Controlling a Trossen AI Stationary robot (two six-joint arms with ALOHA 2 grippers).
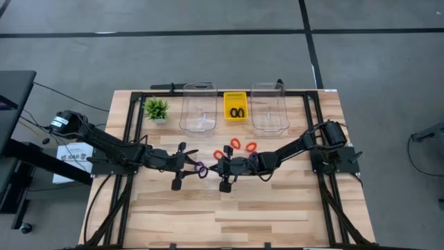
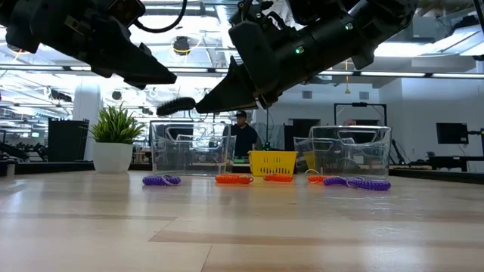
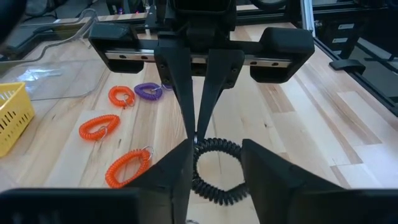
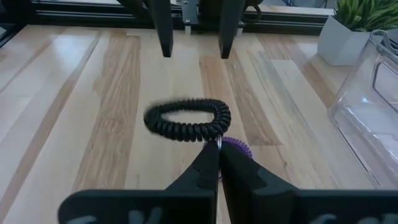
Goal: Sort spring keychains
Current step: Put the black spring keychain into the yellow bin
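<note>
**Black coil changes pincers above the table**

The wooden table (image 1: 277, 208) carries two clear bins (image 1: 198, 107) (image 1: 269, 107) at its far edge with a small yellow basket (image 1: 235, 105) between them; the basket already has black coils in it. A plant (image 1: 156, 109) stands beside the left bin. Both arms reach to the middle of the table and meet there, raised off the surface.

The step in hand looks like a handover of a black coil (image 4: 186, 119) between the two arms. In the right wrist view the coil hangs in the air, clear of the wood, at the tip of the right pincer (image 4: 217, 152), whose fingers are pressed together on the coil's small ring. The left pincer (image 3: 214, 162) faces it with its fingers parted to either side of the same coil; they appear not to be touching it, so the right arm alone carries it.

Since black coils already lie in the basket, the next move probably calls for the left arm to back away and the right arm to carry its coil over the basket and let go, keeping it high enough to clear the bin rims.

Still on the table: three orange-red coils (image 1: 234, 144) near the middle, and purple ones (image 2: 162, 180) (image 2: 367, 183) to each side in the low view. One purple coil (image 4: 235, 144) lies right under the right pincer.
</note>
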